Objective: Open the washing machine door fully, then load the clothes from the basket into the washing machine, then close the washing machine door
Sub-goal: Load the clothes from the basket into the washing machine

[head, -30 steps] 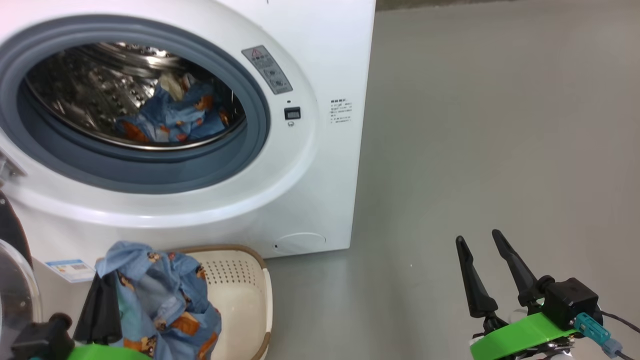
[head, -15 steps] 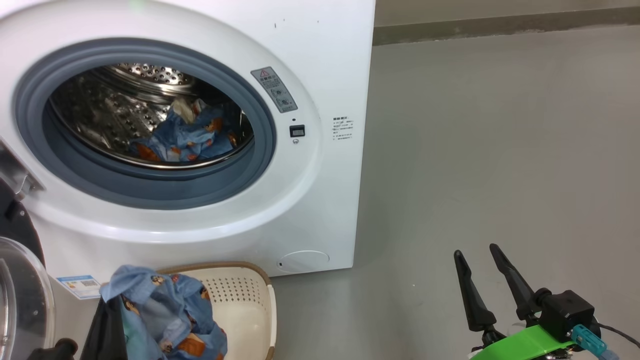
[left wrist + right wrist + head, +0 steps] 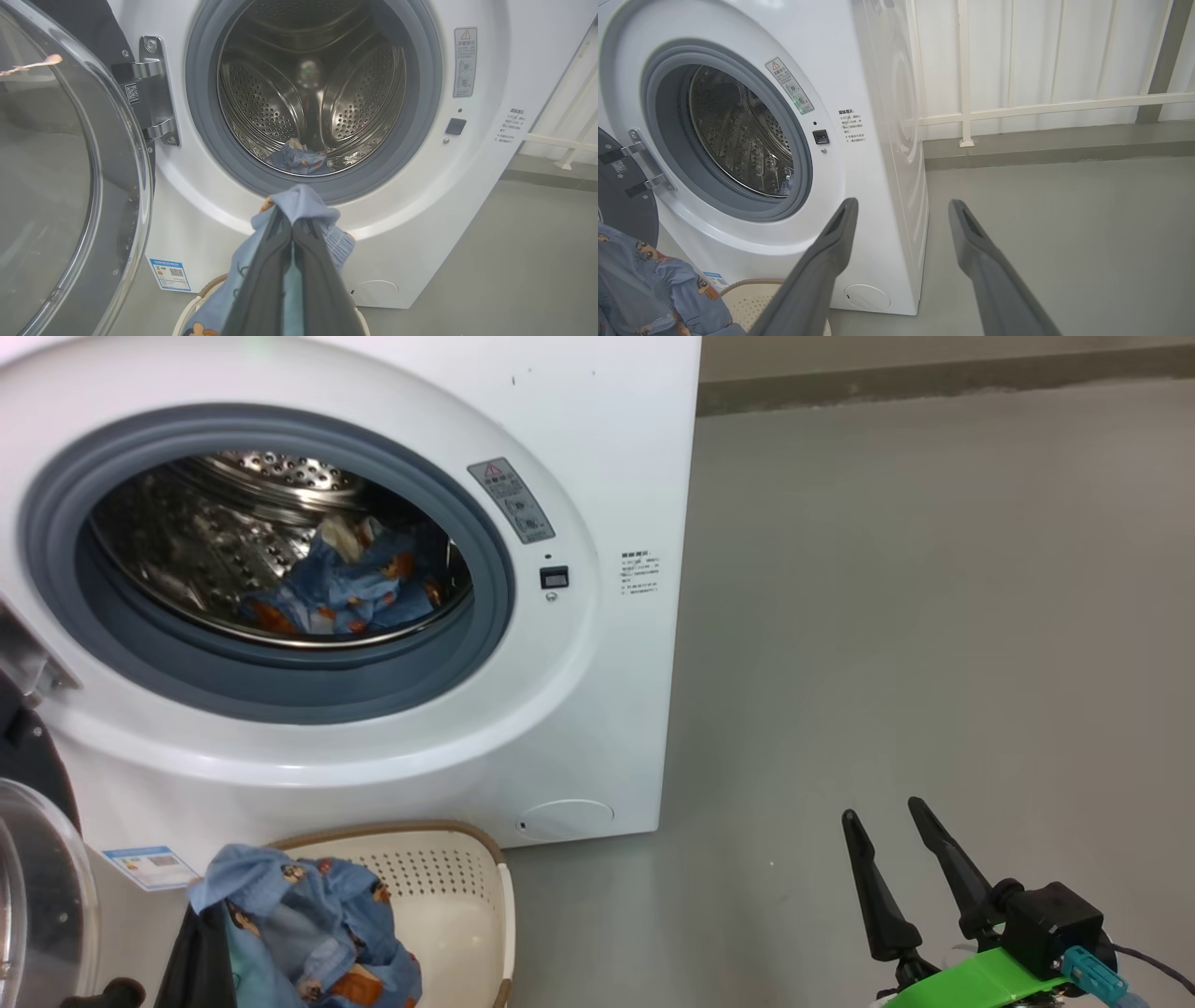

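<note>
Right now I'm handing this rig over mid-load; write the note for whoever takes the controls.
Left gripper: shut on held clothes, above the basket, facing the drum.
Right gripper: open, empty, over the floor right of the washing machine.
Done: door open; some clothes in the drum.
Left: load the held clothes, check the basket behind them, close the door.

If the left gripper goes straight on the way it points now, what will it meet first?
Probably the grey gasket at the lower edge of the washing machine opening, with the held clothes leading; depth is unclear.
</note>
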